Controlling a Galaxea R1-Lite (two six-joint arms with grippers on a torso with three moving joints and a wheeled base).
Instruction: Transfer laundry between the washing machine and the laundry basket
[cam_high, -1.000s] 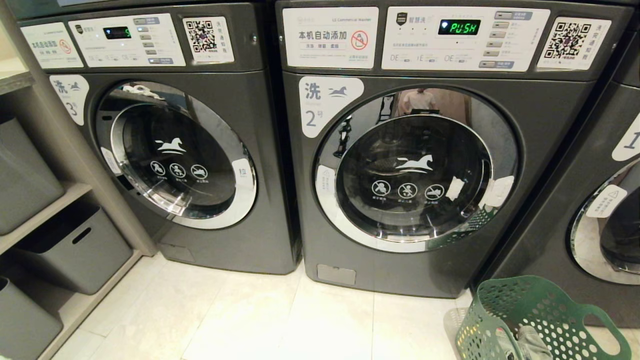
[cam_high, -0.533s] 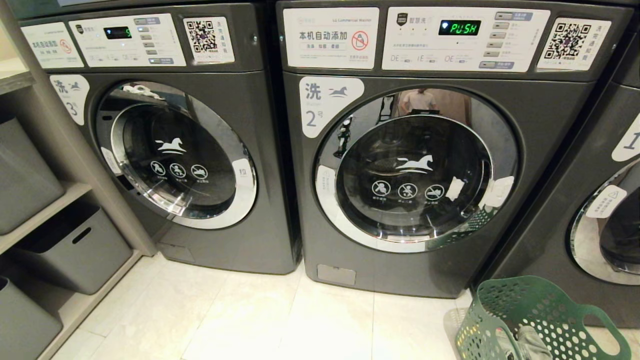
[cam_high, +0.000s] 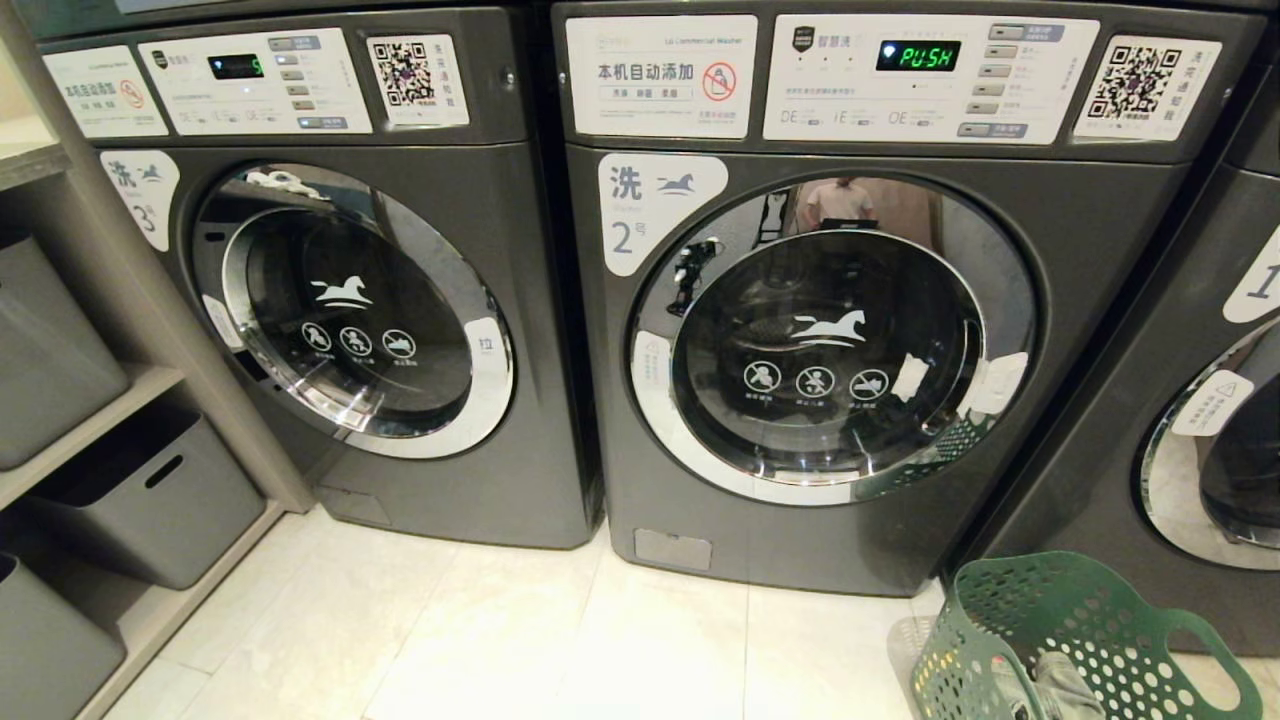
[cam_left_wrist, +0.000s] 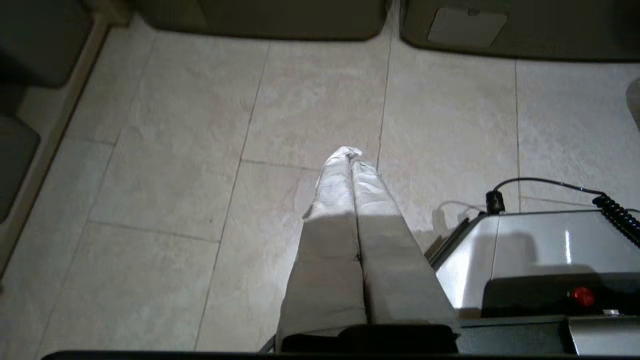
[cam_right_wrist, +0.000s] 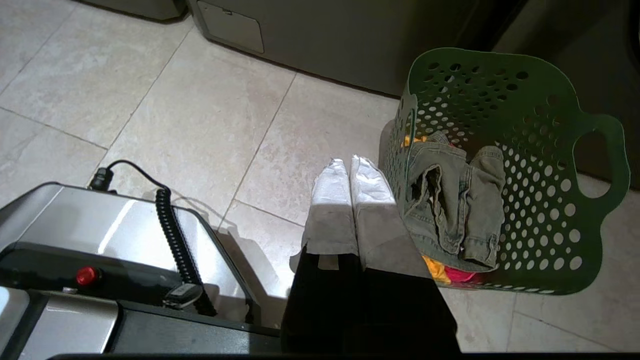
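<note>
A dark grey front-loading washing machine (cam_high: 860, 300) marked "2", its chrome-ringed round glass door shut and facing the robot, stands between two like machines on pale stone tiles. Near its right foot sits a green perforated plastic laundry basket (cam_right_wrist: 550, 165) holding crumpled olive, mustard and red-pink laundry (cam_right_wrist: 457, 210). The left gripper (cam_left_wrist: 351, 154) and right gripper (cam_right_wrist: 349, 164), cloth-wrapped fingers pressed together and empty, point down over the floor.

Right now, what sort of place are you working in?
Most likely a self-service laundromat: numbered front-loaders stand side by side, the washing machine marked 2 carries a QR-code sticker, and a green laundry basket sits on the tiled floor.
</note>
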